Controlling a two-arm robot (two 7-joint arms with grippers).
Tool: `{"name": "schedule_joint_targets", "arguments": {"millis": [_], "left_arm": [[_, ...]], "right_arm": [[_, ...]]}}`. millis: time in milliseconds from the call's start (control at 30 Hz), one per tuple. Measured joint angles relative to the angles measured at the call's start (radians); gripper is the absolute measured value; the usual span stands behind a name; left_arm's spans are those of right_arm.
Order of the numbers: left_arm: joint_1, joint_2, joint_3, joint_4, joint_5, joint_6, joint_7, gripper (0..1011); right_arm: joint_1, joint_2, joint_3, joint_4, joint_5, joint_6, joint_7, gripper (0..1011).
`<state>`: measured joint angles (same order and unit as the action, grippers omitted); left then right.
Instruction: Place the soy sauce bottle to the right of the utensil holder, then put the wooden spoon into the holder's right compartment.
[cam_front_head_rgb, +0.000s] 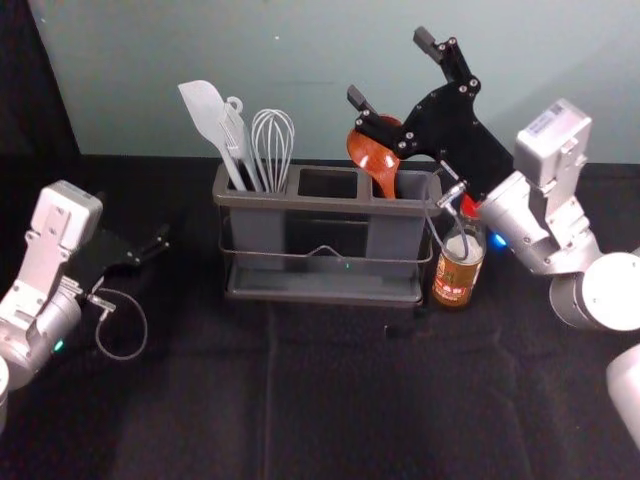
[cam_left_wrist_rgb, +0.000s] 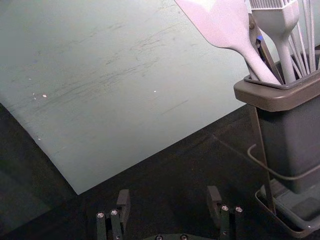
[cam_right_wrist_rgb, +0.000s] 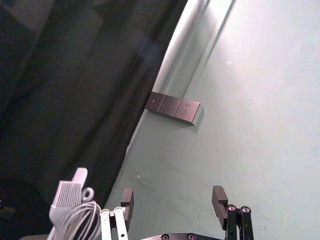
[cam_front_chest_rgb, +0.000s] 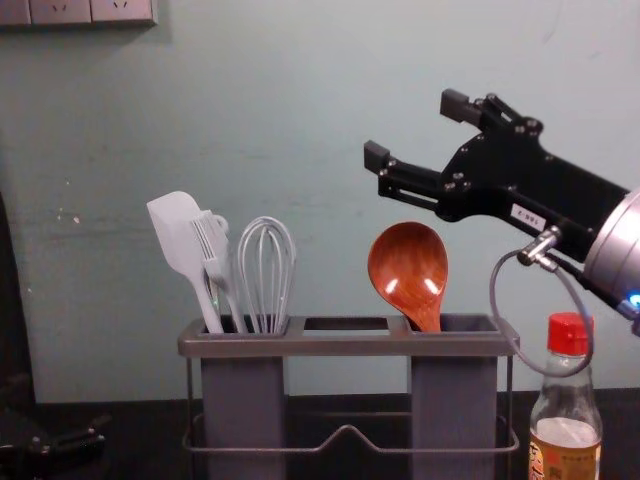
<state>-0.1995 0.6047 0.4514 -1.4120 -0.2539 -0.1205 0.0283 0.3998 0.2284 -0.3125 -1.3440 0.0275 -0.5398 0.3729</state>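
A: "Parts?"
B: "Wooden spoon (cam_front_chest_rgb: 408, 268) — glossy, red-brown, in holder's (cam_front_chest_rgb: 350, 345) right compartment. Red-capped soy sauce bottle (cam_front_chest_rgb: 566, 440) at holder's right."
A: "Grippers?"
B: "Right gripper (cam_front_head_rgb: 390, 68) above spoon, left gripper (cam_front_head_rgb: 150, 247) left of holder — both spread."
A: "Surroundings?"
B: "Black desk (cam_front_head_rgb: 340, 400), pale green wall (cam_front_head_rgb: 270, 60)."

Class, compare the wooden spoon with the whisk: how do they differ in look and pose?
The wooden spoon is glossy reddish-brown, the whisk pale grey. The spoon ends in a solid bowl, the whisk in open loops. The spoon leans left, while the whisk stands nearly upright. Both are head up in the utensil holder.
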Motion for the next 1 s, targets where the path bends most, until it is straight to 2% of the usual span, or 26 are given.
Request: {"name": "schedule_joint_targets", "arguments": {"millis": [267, 433, 533, 567, 667, 867, 900, 1000], "left_arm": [[0.000, 0.000, 0.000, 0.000, 0.000, 0.000, 0.000, 1005], [0.000, 0.000, 0.000, 0.000, 0.000, 0.000, 0.000, 1005], [0.000, 0.000, 0.000, 0.000, 0.000, 0.000, 0.000, 1005], [0.000, 0.000, 0.000, 0.000, 0.000, 0.000, 0.000, 1005], [0.000, 0.000, 0.000, 0.000, 0.000, 0.000, 0.000, 1005], [0.000, 0.000, 0.000, 0.000, 0.000, 0.000, 0.000, 1005], [0.000, 0.000, 0.000, 0.000, 0.000, 0.000, 0.000, 1005], [0.000, 0.000, 0.000, 0.000, 0.000, 0.000, 0.000, 1005]], "right_arm": [[-0.084, 0.032, 0.023, -0.113, 0.001, 0.015, -0.017, 1002], [-0.156, 0.054, 0.050, -0.188, 0.000, 0.017, -0.035, 1002], [-0.198, 0.062, 0.075, -0.226, -0.028, 0.020, -0.066, 1003], [-0.217, 0.063, 0.091, -0.242, -0.053, 0.022, -0.090, 1003], [-0.242, 0.059, 0.121, -0.255, -0.092, 0.028, -0.133, 1002], [-0.274, 0.021, 0.213, -0.248, -0.189, 0.046, -0.263, 1003], [-0.274, 0.021, 0.213, -0.248, -0.189, 0.046, -0.263, 1003], [-0.281, 0.007, 0.249, -0.231, -0.219, 0.062, -0.301, 1002]]}}
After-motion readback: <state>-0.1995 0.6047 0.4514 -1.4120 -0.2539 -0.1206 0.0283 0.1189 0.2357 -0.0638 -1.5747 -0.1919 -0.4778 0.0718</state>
